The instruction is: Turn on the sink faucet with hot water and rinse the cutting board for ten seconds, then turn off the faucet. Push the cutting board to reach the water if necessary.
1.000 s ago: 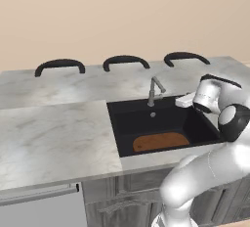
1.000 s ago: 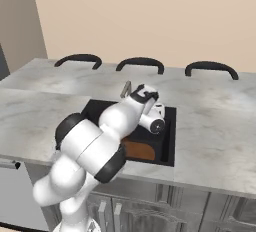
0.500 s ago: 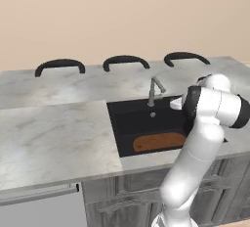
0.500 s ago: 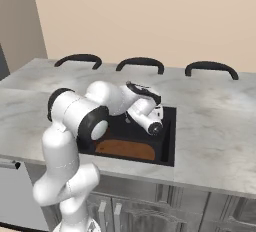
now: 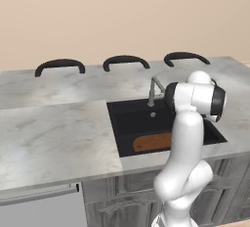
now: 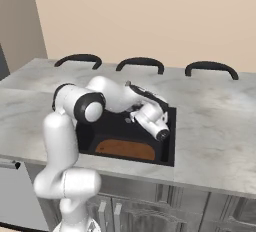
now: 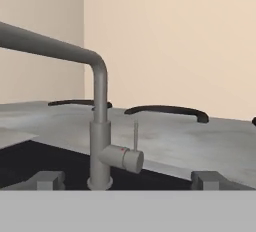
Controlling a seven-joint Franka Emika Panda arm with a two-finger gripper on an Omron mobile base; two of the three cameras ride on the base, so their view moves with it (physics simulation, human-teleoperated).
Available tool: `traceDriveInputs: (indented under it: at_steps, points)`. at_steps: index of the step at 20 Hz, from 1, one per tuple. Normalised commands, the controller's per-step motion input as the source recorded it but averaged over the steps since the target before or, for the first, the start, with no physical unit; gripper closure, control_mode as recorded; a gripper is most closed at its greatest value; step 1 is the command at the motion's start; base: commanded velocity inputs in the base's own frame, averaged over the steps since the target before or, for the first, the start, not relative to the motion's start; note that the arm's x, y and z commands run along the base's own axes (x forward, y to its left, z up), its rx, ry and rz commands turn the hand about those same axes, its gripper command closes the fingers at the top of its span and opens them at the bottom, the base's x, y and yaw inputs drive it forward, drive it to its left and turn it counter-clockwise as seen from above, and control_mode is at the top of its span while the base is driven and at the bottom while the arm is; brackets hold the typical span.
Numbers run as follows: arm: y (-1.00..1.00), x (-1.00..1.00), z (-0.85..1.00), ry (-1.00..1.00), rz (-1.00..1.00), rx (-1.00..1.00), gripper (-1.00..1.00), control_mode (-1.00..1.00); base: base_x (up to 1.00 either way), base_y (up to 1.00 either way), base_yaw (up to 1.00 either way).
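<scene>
The gripper (image 7: 127,183) stands wide open and empty, its 2 dark fingertips (image 7: 47,180) set far apart low in the hand view, with nothing between them. Straight ahead of it, and centred in that gap, is the sink faucet (image 7: 100,126): its upright post rises directly in front, the spout runs off from the top of the post toward the left of the hand view, and the stubby valve body with its thin lever (image 7: 135,135) juts out just right of the post, the lever standing upright. So the lever is the nearer part to the right fingertip, slightly right of centre and a little above the tips; by my reading the coming move is a short advance to bring a finger against that lever and swing it to the hot side. No water shows at the spout, so the faucet looks off.

Below and behind the gripper lies the sink (image 5: 128,123), and the cutting board (image 6: 126,149) rests flat on its floor by the front wall, long axis running along that wall, well apart from the faucet and likely short of where a stream would fall.

Beyond the faucet, the counter (image 5: 58,138) runs back to 3 black chair backs (image 5: 126,61). Nothing stands between gripper and lever.
</scene>
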Motion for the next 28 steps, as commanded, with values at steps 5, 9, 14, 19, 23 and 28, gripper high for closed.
traceDriveInputs:
  at_steps: [5,9,14,19,23,28]
  points:
    - [0.0,0.25,0.0,0.0,0.0,0.0,-1.0,-1.0,0.0,0.0,0.0]
    - [0.03,0.29,0.0,0.0,0.0,0.0,-1.0,-1.0,0.0,0.0,0.0]
    - [0.1,0.32,0.0,0.0,0.0,0.0,-1.0,-1.0,0.0,0.0,0.0]
    - [0.2,0.28,0.0,0.0,0.0,0.0,-1.0,-1.0,0.0,0.0,0.0]
    - [0.15,0.24,0.0,0.0,0.0,0.0,-1.0,-1.0,0.0,0.0,0.0]
    - [0.11,0.27,0.0,0.0,-0.03,0.0,-1.0,-1.0,0.0,0.0,0.0]
